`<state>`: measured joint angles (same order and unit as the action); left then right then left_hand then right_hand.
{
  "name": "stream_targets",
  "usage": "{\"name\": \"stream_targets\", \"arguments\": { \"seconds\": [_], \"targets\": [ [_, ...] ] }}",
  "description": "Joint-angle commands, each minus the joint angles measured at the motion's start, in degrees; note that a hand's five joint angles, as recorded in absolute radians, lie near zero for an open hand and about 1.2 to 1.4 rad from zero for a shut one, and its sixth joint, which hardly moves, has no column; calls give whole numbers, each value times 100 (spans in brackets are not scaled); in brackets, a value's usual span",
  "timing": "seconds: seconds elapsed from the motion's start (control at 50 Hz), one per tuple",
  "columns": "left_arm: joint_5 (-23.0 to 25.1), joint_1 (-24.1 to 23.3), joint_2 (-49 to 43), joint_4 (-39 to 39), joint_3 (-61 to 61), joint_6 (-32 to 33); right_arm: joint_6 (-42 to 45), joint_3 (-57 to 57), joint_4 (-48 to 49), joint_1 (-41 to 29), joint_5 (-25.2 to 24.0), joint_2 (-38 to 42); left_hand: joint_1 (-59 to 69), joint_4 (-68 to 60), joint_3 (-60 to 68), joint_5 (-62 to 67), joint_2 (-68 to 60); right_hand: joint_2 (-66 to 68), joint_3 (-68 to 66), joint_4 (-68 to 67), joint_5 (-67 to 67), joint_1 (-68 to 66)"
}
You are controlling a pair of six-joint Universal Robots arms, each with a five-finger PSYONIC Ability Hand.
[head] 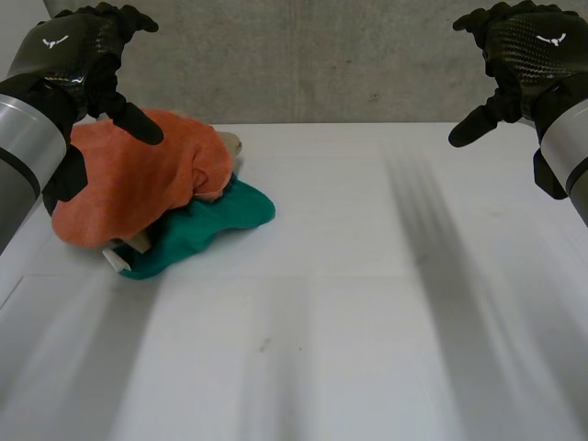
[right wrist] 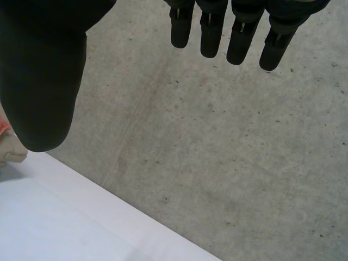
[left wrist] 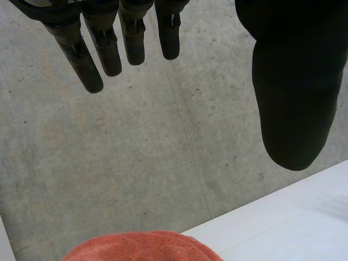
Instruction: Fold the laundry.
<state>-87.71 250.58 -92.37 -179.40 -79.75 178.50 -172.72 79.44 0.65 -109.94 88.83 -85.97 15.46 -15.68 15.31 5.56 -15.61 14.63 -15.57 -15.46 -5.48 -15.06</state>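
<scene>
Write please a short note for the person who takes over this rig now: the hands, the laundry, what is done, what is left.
Left hand: open, holds nothing, hovers above the orange cloth.
Right hand: open, holds nothing, hovers over the far right of the table.
Laundry: one crumpled pile on the table's left. The orange cloth is on top, the green cloth is under it, and a beige cloth peeks out between them.
Done: nothing folded yet.
Left: take the pile apart and fold each piece.
</scene>
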Motion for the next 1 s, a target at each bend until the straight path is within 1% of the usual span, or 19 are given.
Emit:
{"name": "stream_targets", "arguments": {
  "seconds": [0.02,0.24,0.32,0.4,0.42,0.48,0.5,0.58,0.64,0.66,0.72,0.76,0.8,0.82,0.86,0.88,0.94,0.96,1.0],
  "targets": [
    [8,8,-9,19,20,1,2,1,6,16,3,1,-546,568,-531,-556,561,-463,557,546,548,506],
    [-1,8,-79,-16,56,10,2,1,6,16,3,1,-546,568,-531,-556,561,-463,557,546,548,506],
    [-1,34,-263,-174,108,132,10,1,6,16,3,1,-407,429,-392,-418,422,-463,557,546,548,506],
    [-27,271,-895,-508,266,589,19,1,6,16,-6,36,-306,328,-291,-316,321,-463,557,546,548,506],
    [-44,385,-1201,-630,362,833,19,1,6,16,-6,45,-322,344,-307,-333,338,-463,557,546,548,506],
    [-88,518,-1703,-798,600,1213,37,10,-3,7,-6,54,-289,311,-274,-299,304,-463,557,546,548,506],
    [-176,579,-2053,-894,809,1423,37,10,-3,7,-6,54,-172,194,-157,-183,187,-463,557,546,548,506],
    [-448,772,-2853,-1026,1424,1836,37,10,-3,7,-6,98,-171,193,-156,-181,186,-463,557,546,548,506],
    [-467,913,-3321,-1035,1777,2022,37,27,-3,16,-14,142,-138,160,-123,-148,153,-463,557,546,548,506],
    [-467,957,-3644,-1044,1996,2118,37,36,-3,16,-15,151,-121,143,-106,-131,136,-463,557,546,548,506],
    [-484,984,-4085,-1044,2322,2250,46,54,-3,-1,-23,203,-54,76,-39,-64,69,-463,557,546,548,506],
    [-502,993,-4394,-1044,2586,2365,46,54,-3,-10,-23,238,365,-343,380,354,-350,-463,557,546,548,506],
    [-519,993,-4491,-1044,2692,2453,46,54,-3,-10,-15,300,1454,-1432,1469,1444,-1439,-463,557,546,548,506],
    [-537,993,-4508,-1044,2736,2505,46,54,-3,-1,-23,318,3392,-3370,3407,3382,-3377,-463,557,546,548,506],
    [-554,958,-4509,-1053,2754,2506,46,54,-3,-10,-23,335,6139,-6117,6154,6129,-6124,-463,557,546,548,506],
    [-589,931,-4491,-1070,2763,2514,46,54,-3,-10,-23,344,6451,-6429,6466,6441,-6436,-463,557,546,548,506],
    [-782,817,-4159,-1246,2771,2444,46,45,-3,-1,-23,344,6454,-6432,6469,6444,-6439,-463,557,546,548,506],
    [-896,712,-3774,-1360,2737,2409,46,28,-3,-1,-23,344,6454,-6432,6469,6444,-6439,-463,557,546,548,506],
    [-1002,589,-3386,-1492,2710,2339,46,10,-3,-1,-23,344,6454,-6432,6469,6444,-6439,-463,557,546,548,506]
  ]
}}
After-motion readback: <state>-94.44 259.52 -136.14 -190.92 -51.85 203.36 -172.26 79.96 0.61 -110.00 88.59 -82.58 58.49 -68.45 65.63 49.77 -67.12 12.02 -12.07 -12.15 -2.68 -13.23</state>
